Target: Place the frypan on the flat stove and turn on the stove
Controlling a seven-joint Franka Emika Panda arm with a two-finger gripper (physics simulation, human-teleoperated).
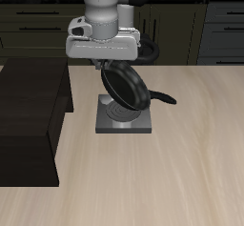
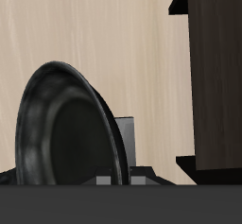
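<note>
The frypan (image 1: 125,86) is round and black. It hangs steeply tilted just above the flat stove (image 1: 139,127), with its thin handle (image 1: 165,99) pointing away from the cabinet. My gripper (image 1: 105,66) is shut on the pan's upper rim. The stove is a small grey square plate, and part of its ring burner (image 1: 118,114) shows below the pan. I cannot make out the knob. In the wrist view the pan (image 2: 66,133) fills the near field on edge, with a grey corner of the stove (image 2: 129,138) behind it.
A large dark cabinet block (image 1: 29,115) stands beside the stove and runs toward the table's front edge; it also shows in the wrist view (image 2: 217,86). Dark kitchen cupboards (image 1: 191,25) line the back. Bare wooden table (image 1: 162,182) lies in front of the stove.
</note>
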